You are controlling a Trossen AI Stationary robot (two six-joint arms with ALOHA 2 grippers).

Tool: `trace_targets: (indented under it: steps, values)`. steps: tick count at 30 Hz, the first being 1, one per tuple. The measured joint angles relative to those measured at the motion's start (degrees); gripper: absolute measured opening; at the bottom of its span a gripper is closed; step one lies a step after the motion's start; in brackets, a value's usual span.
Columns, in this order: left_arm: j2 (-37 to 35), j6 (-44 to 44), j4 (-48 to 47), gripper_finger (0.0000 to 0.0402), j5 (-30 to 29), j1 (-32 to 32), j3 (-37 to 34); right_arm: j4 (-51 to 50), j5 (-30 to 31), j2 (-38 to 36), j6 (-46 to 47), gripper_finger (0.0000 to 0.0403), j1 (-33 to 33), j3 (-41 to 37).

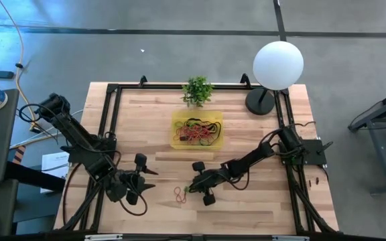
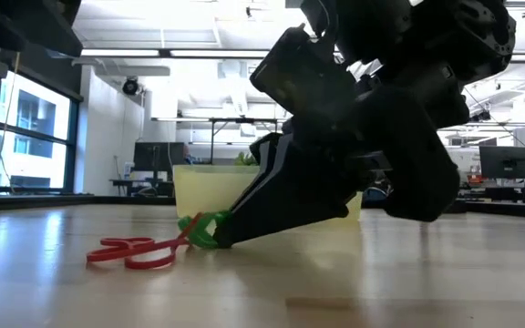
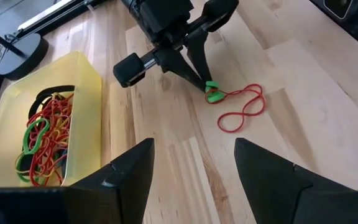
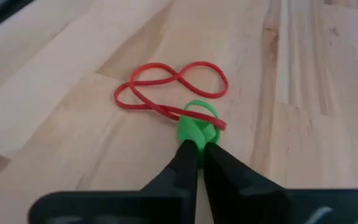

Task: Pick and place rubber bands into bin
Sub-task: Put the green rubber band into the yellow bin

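Right gripper (image 4: pixel 199 148) pinched closed on green rubber band (image 4: pixel 196 127), tangled with red band (image 4: pixel 166 84) on surface (image 1: pixel 260 201), near bin (image 1: pixel 197 129); plant (image 1: pixel 198 90) and lamp (image 1: pixel 273 70) behind; left gripper (image 3: pixel 191 165) open, empty

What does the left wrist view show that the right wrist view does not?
Only the left wrist view shows the bin with many bands inside, and the left gripper with fingers open above the table. Only the right wrist view shows closely how the right gripper has its fingers shut on the green band. Both show the red band on the wood, touching the green one.
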Motion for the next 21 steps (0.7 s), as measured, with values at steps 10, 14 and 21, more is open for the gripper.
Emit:
trace_targets:
  steps: [10,14,21]
  values:
    - [1.4,0.0,0.1,0.0211,-0.1,0.0,0.1,-5.4,3.0,-1.9,0.0,0.0007,0.1,0.0]
    - [3.0,0.0,0.0,0.0211,-0.4,0.0,0.0,-11.1,6.8,-5.7,-0.4,0.0004,0.3,0.0]
    - [6.2,-0.4,0.8,0.0211,-0.4,0.0,0.0,-17.9,10.1,-12.1,-2.4,0.0004,0.4,0.0]
